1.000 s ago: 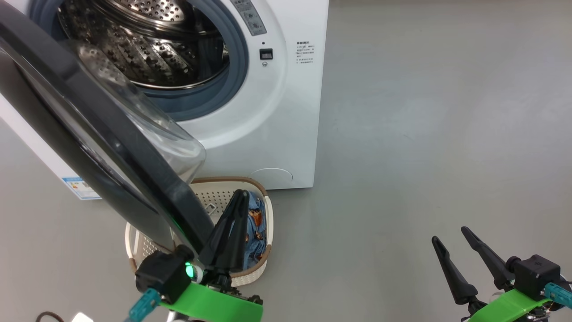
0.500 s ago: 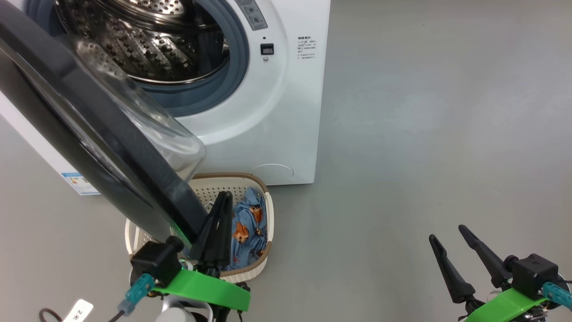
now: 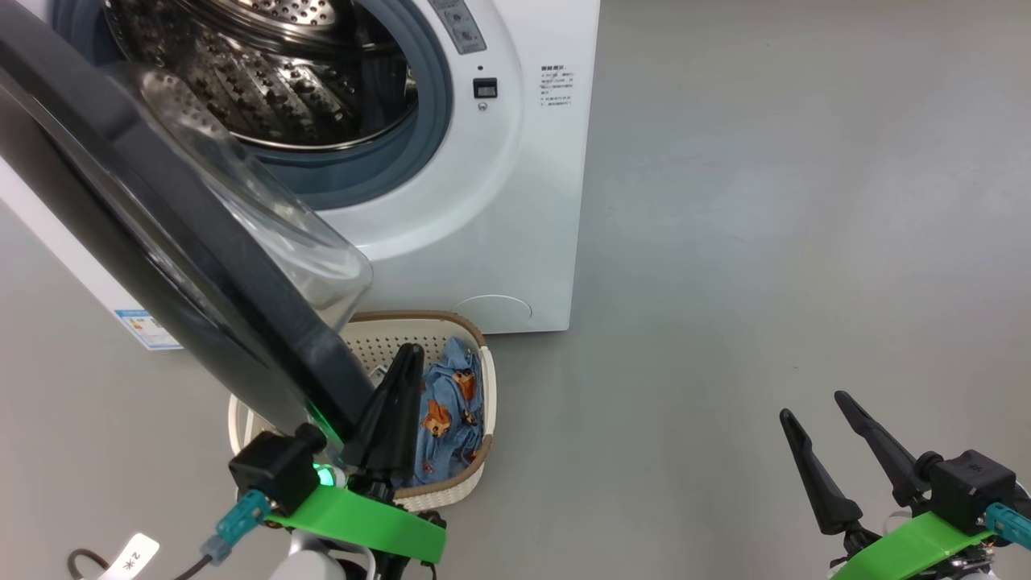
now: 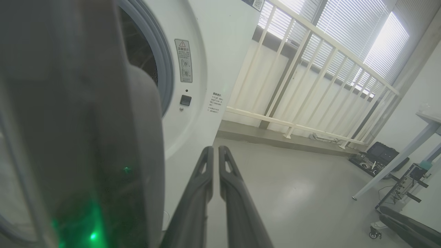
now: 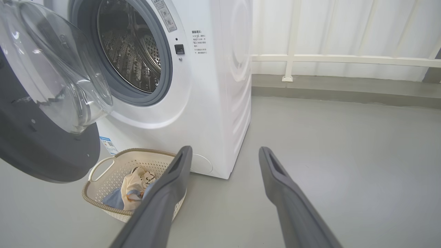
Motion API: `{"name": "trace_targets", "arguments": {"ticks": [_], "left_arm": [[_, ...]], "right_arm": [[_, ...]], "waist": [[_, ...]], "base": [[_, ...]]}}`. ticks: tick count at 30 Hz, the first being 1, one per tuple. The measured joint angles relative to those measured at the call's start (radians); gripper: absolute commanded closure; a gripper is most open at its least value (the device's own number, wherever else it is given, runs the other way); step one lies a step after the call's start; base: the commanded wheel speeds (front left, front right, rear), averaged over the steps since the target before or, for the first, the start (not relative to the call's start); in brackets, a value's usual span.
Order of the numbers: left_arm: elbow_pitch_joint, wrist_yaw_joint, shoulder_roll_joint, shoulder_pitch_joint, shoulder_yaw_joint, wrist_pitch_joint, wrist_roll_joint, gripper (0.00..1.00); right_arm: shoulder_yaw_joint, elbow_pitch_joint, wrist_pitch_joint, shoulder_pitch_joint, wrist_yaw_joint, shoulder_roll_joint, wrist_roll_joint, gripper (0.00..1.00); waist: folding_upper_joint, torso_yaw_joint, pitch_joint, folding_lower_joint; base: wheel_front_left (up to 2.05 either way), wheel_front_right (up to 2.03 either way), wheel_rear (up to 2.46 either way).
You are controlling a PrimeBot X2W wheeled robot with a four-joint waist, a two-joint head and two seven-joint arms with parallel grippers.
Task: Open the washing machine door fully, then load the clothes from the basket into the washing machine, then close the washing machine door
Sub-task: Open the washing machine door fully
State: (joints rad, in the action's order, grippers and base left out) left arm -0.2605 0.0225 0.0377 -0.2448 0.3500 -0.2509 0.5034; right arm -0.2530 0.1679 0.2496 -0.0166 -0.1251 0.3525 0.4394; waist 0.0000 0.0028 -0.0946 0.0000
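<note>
The left end effector (image 3: 408,354), fingers pressed together and empty, is hovering just beside the open door's (image 3: 242,282) lower edge. Beneath its tips, soft, light clothes (image 3: 447,403) are lying crumpled in the basket (image 3: 419,319); pinching a raised fold would likely work best. The right end effector (image 3: 813,405) is waiting wide open, well apart.

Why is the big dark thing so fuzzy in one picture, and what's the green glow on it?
Left wrist view: the washing machine door sits right by the lens, so it blurs, and green light reflects off its gloss. Head view: that green glows at the base of the left gripper.
</note>
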Motion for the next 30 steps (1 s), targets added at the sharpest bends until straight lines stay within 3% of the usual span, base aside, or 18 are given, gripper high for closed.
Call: {"name": "trace_targets", "arguments": {"ticks": [18, 30], "left_arm": [[0.015, 0.003, -0.013, 0.076, -0.045, 0.0, -0.005, 1.0], [0.082, -0.028, 0.03, 0.154, -0.058, 0.002, -0.022, 1.0]], "right_arm": [[0.03, -0.024, 0.0, 0.001, 0.0, -0.006, -0.017, 0.0], [0.055, -0.035, 0.0, 0.004, 0.0, -0.007, -0.02, 0.0]], "waist": [[0.0, 0.039, 0.02, 0.0], [0.0, 0.071, 0.015, 0.0]], "base": [[0.0, 0.0, 0.0], [0.0, 0.0, 0.0]]}}
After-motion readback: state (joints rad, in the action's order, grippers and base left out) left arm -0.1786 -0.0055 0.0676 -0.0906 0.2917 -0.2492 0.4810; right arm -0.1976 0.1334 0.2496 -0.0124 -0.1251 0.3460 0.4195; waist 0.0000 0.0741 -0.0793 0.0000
